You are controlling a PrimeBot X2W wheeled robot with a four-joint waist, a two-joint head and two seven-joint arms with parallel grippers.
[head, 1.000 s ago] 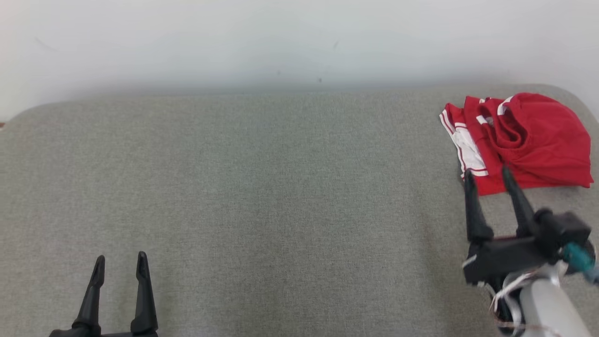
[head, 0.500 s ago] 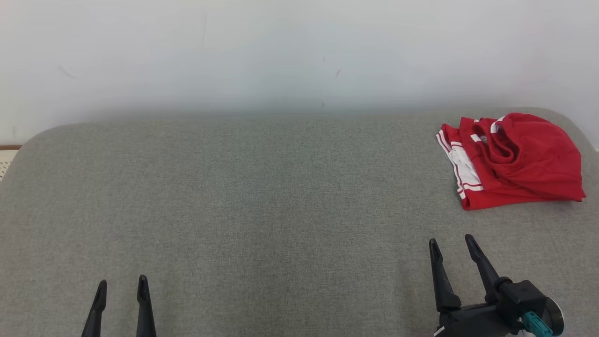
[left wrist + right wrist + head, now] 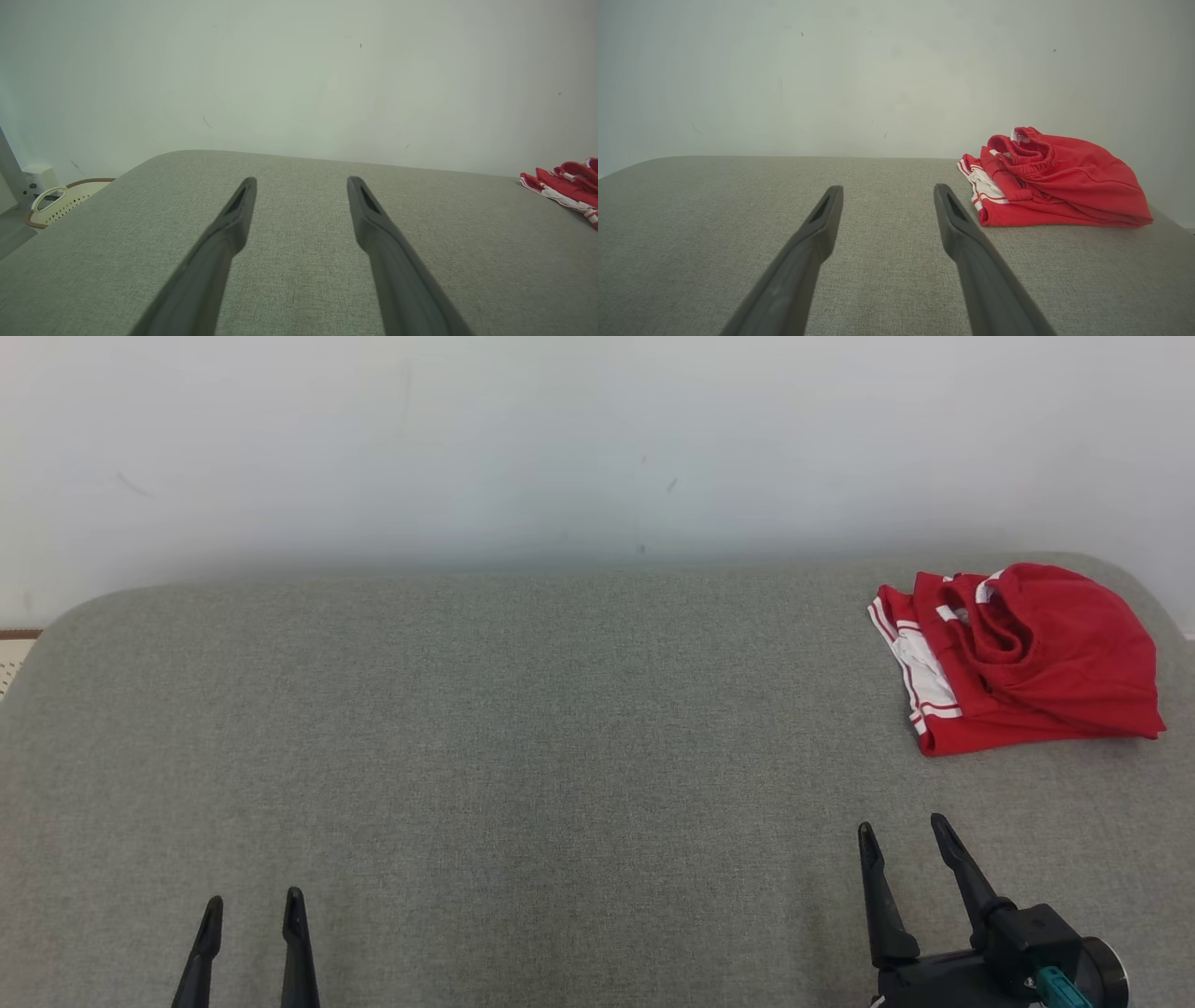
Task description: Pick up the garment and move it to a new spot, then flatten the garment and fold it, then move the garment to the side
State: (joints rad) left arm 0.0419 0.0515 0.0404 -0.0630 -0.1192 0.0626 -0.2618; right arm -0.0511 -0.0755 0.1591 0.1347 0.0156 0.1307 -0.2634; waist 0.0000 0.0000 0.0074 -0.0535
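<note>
Garment [image 3: 1022,658] (red shorts, white trim) lay in a folded bundle at the far right of the grey padded surface [image 3: 560,756], near the wall. Judged: last step, the move aside, likely done; next called only for keeping the arms clear. Right gripper [image 3: 901,823] sat low, well short of the garment, jaws wide, empty. Left gripper [image 3: 255,896] likewise — wide, empty.

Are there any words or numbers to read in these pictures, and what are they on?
None can be read.
The red garment shows only white stripes, no letters.
The grey padded surface and the wall are plain.
The small white box near the basket is too small to tell.
</note>
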